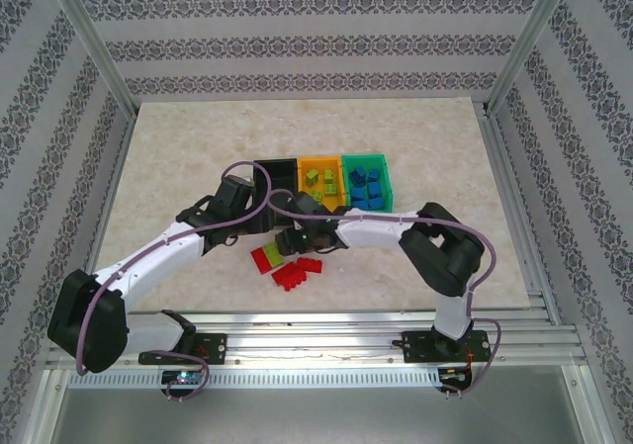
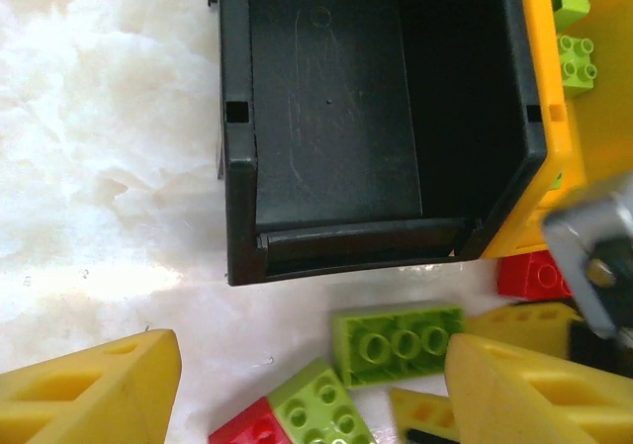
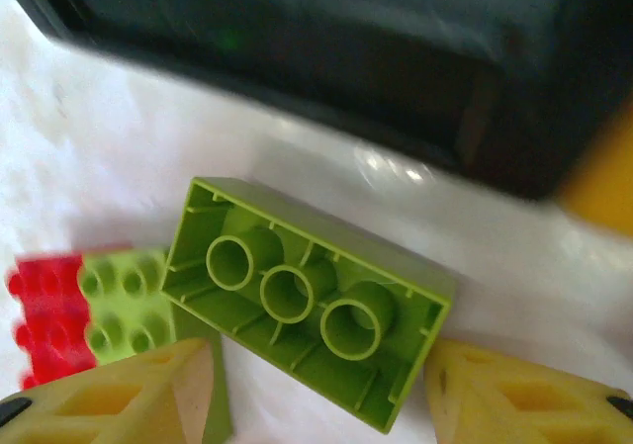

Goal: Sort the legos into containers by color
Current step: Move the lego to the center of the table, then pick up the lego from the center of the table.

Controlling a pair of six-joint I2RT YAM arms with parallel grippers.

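While the black bin (image 1: 276, 164) is sitting empty, sorting is running halfway.
Blue legos (image 1: 365, 188) are lying binned; red legos (image 1: 297, 272) are waiting on the worktop (image 1: 198, 137); both my jaws are gaping.

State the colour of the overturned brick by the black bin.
Lime green brick; right wrist view shows best.

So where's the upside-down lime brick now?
In the right wrist view, lime brick lies on the table before the black bin, between the right gripper's fingers.
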